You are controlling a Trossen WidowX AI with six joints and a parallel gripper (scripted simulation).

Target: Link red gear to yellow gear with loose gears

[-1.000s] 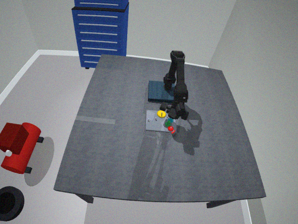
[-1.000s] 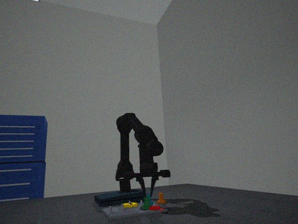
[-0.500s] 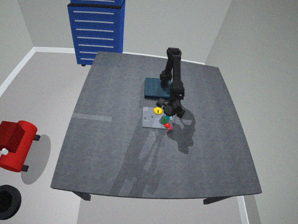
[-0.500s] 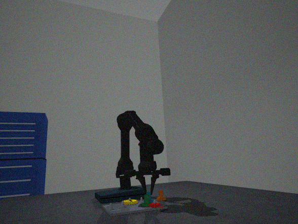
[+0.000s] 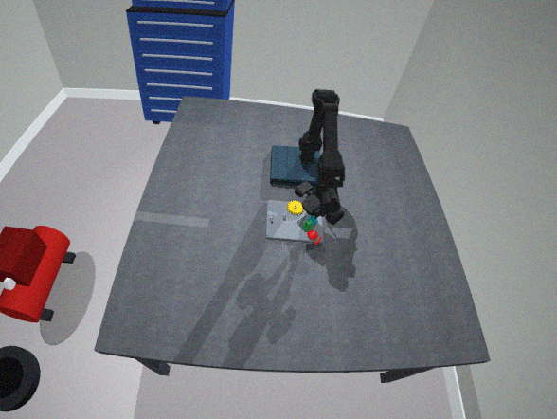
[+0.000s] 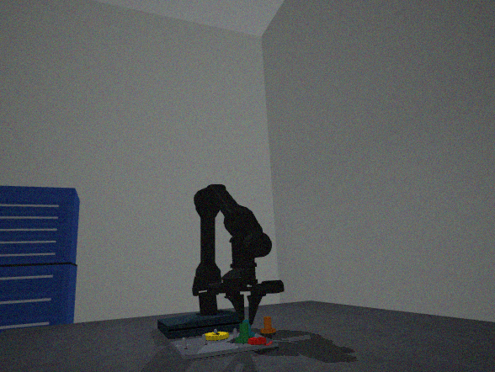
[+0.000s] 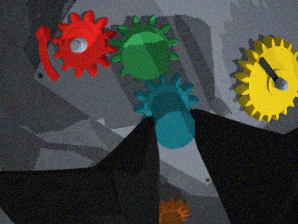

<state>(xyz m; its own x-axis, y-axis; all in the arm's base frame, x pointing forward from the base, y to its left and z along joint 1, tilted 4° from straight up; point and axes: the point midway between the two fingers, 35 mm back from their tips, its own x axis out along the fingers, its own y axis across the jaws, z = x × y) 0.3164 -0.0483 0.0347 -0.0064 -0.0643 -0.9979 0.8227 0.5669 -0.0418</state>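
Note:
My gripper (image 6: 247,322) (image 7: 172,121) points down and is shut on the knob of the teal gear (image 5: 314,220) (image 7: 175,132). The teal gear is over the board, close beside the green gear (image 5: 309,225) (image 6: 244,333) (image 7: 146,57); whether it sits flat is hidden. The green gear stands upright on the grey board (image 5: 279,233) (image 6: 198,355), its teeth against the red gear (image 5: 313,235) (image 6: 257,341) (image 7: 97,45). The yellow gear (image 5: 293,207) (image 6: 216,336) (image 7: 260,92) is on its peg, apart from the teal gear in the wrist view. The orange gear (image 6: 268,326) (image 7: 172,213) stands off the board.
Bare pegs show on the board's left part, one at the far left (image 5: 271,221) (image 6: 185,343) and one nearer the yellow gear (image 5: 284,217). The red arrow (image 5: 317,241) (image 7: 46,57) is beside the red gear. The arm's dark blue base (image 5: 285,166) (image 6: 181,326) lies behind the board.

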